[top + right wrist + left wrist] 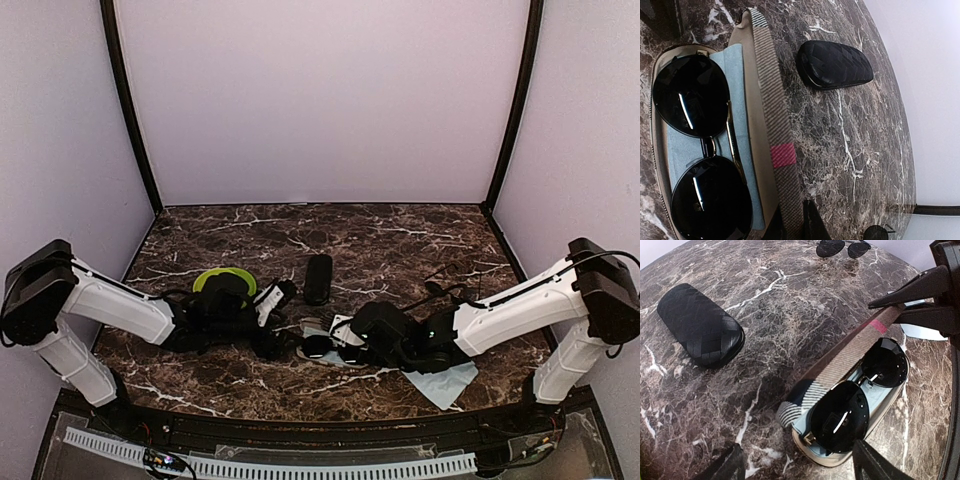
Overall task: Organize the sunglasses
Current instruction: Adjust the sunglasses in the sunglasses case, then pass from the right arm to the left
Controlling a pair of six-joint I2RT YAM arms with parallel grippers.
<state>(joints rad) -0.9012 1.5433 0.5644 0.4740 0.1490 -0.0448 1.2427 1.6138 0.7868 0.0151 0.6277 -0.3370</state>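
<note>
At desk centre: striped case point(790, 415) is being kept open on the desk point(790, 300), between the two grippers.
Round sunglasses point(860, 387): being cradled inside the case on pale blue lining, lenses facing up.
Long axis: glasses and case are being lined up the same way, running from left gripper toward right gripper, roughly left-right in the top view.
Right gripper point(792, 225): being clamped on the lid point(772, 125) at the end past the pink stripe. Lid is being held up on edge, on the side toward the black case point(700, 325).
Left gripper point(797, 445): being held wide open and empty, fingers straddling the near end of the case. Contact cannot be told.
Key relation: lid is being held beside the lenses, not over them. Closing is being judged as a swing across the short axis, away from the black case. Right arm is being judged best placed, as it has the lid.
Second pair point(842, 247): being left loose on the desk, well apart beyond the case, long axis crosswise in the left wrist view. Judged nearer the right arm.
Black case: being left shut, well apart from the striped case.
</note>
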